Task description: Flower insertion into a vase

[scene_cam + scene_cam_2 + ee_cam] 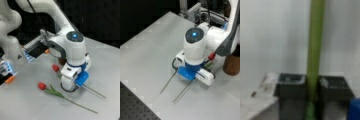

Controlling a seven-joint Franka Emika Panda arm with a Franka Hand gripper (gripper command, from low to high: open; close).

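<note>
The gripper (312, 86) is down at the table (105, 57), its 2 fingers (291, 87) set one on each side of a green flower stem (315, 45), which runs straight up the wrist view between them; the pads look closed against the stem or very nearly so, so I judge the step in hand to be grasping this flower near the middle of its stem. To do it well, the stem should sit centred between the pads and be pinched squarely, so it does not roll or slip sideways on the smooth table. In a front view the held flower's red bud (55, 67) shows just left of the wrist and its stem end (96, 92) sticks out to the right. A 2nd tulip (42, 86) lies nearer the camera, its stem close beside the gripper, so a sideways drag could catch it. The vase (232, 63), a dark brown cylinder, stands upright at the right of a front view, near the arm's elbow and apart from both flowers; no flower is in it that I can see.
</note>
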